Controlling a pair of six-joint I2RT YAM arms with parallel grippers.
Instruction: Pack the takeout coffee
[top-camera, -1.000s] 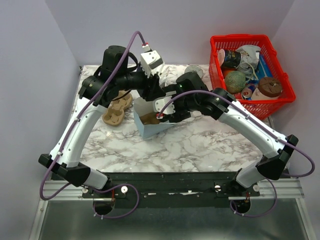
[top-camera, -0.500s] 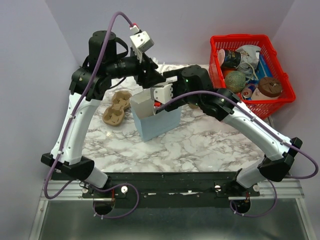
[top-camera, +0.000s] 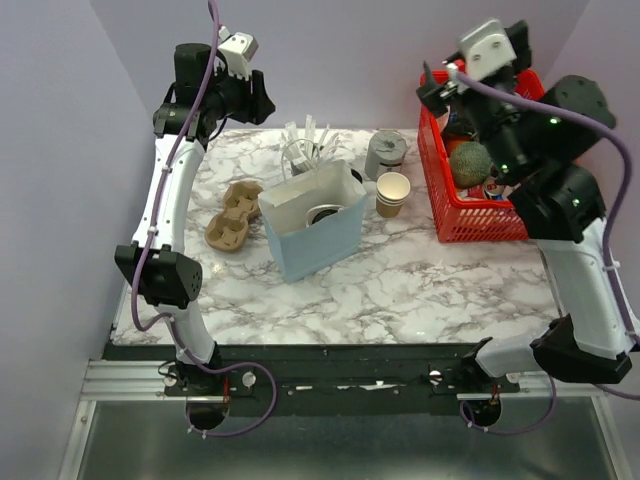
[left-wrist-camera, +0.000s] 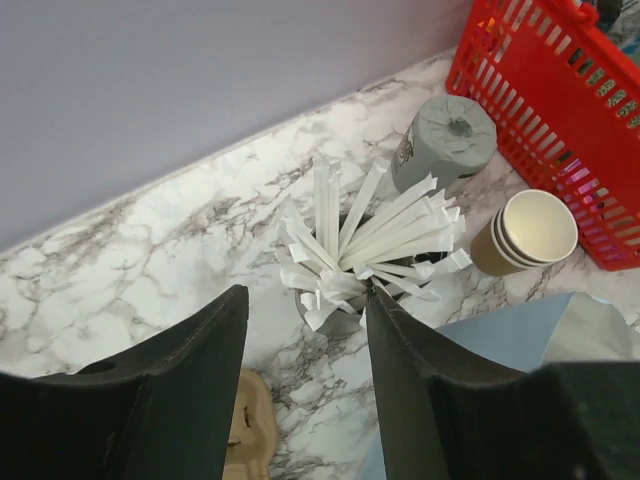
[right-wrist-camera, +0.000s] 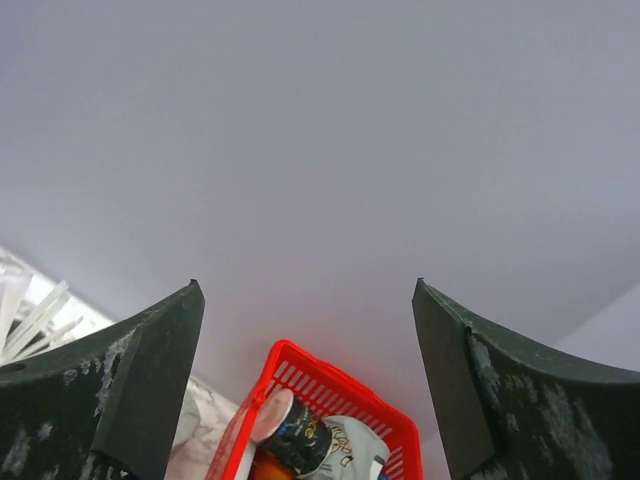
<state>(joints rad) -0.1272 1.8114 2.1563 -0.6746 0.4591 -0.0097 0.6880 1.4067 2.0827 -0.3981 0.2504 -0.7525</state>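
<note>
- The takeout coffee (top-camera: 322, 213) sits inside the blue bag (top-camera: 312, 245), with only its black lid showing.
- My arms have lifted clear of the bag; my left claw (left-wrist-camera: 303, 310) and right claw (right-wrist-camera: 305, 290) both gape wide, holding nothing.
- Packing looks done.

Black-lidded takeout coffee (top-camera: 322, 213), upright, lid up, inside the open blue paper bag (top-camera: 318, 247).

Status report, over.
Left gripper open, empty. Right gripper open, empty, high by basket. Coffee looks packed in bag, black top showing. Nothing over bag mouth.
</note>
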